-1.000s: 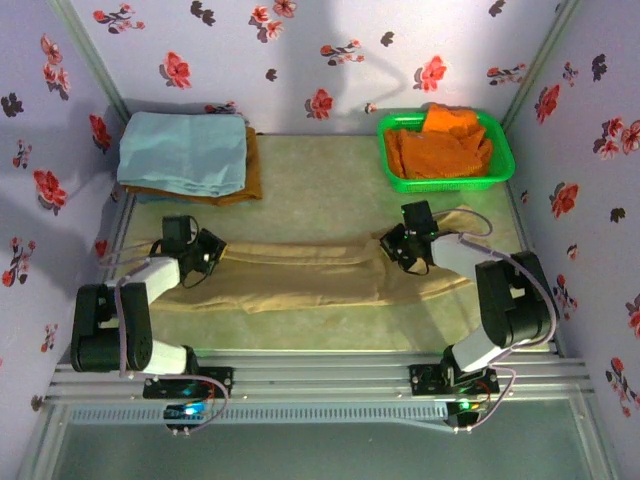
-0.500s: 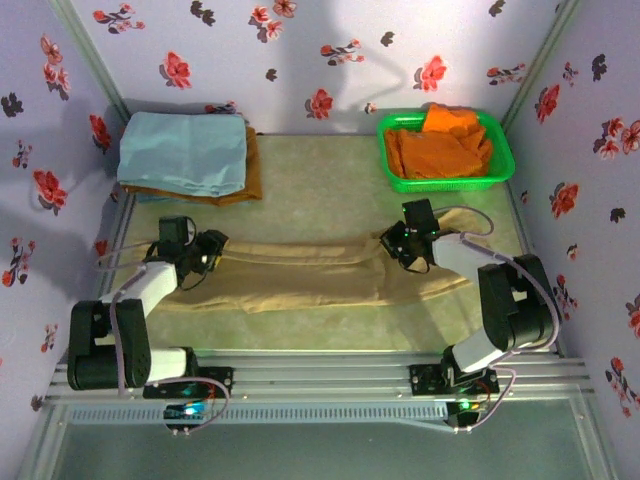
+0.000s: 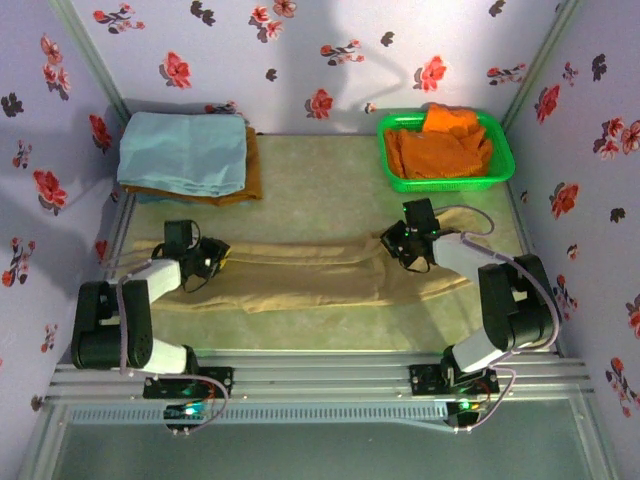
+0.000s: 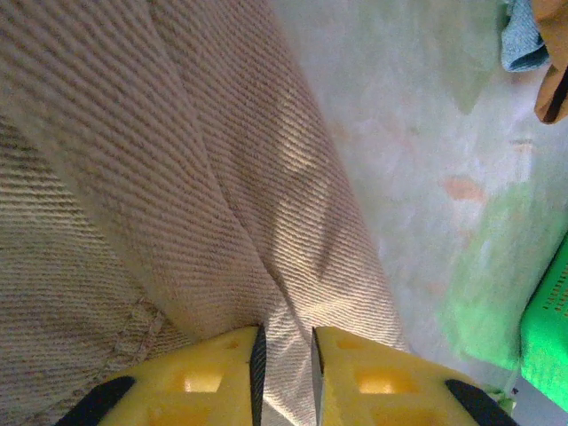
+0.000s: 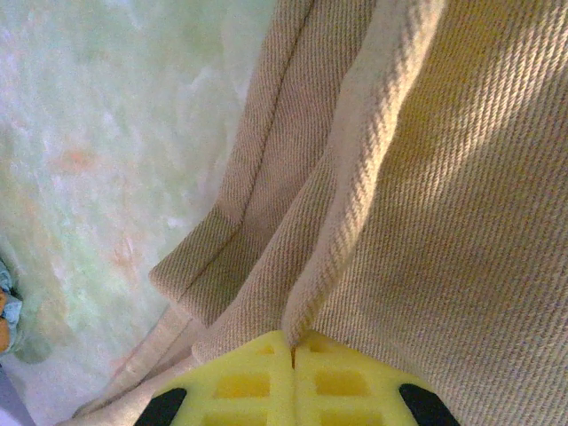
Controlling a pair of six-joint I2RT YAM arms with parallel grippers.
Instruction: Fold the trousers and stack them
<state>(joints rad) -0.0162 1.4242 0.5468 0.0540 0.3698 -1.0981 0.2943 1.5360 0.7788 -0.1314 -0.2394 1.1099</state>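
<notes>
1. Along the near half of the table (image 3: 320, 180), the trousers (image 3: 320, 275) lie stretched flat, parallel to the near edge. The legs run toward the left edge and the wider top toward the right.
2. All the action is at the leg end. The left gripper (image 3: 215, 256) was clamped 1 second ago, sprang apart midway, and is now coming down again. Its arm reached out and drew back with it.
3. Up close, the left gripper (image 4: 284, 355) has its jaws a narrow slit apart, with a ridge of tan cloth running into the slit. Whether it is biting yet, I cannot tell.
4. The right gripper (image 3: 395, 248) hasn't budged. In its wrist view the right gripper (image 5: 293, 351) has both jaws pressed tight together on a raised fold along the trousers' far edge.
5. The cloth has barely shifted through all this, and no fold is laid.
6. This looks like a re-grip for a better bite rather than progress, so the task is still at its start. If the left side catches only 1 layer, that end may sag on the lift.
7. The light blue cloth (image 3: 185, 150) sits in the far left corner and the green basket (image 3: 500, 170) of orange garments (image 3: 440, 150) in the far right, both well apart from the trousers.
</notes>
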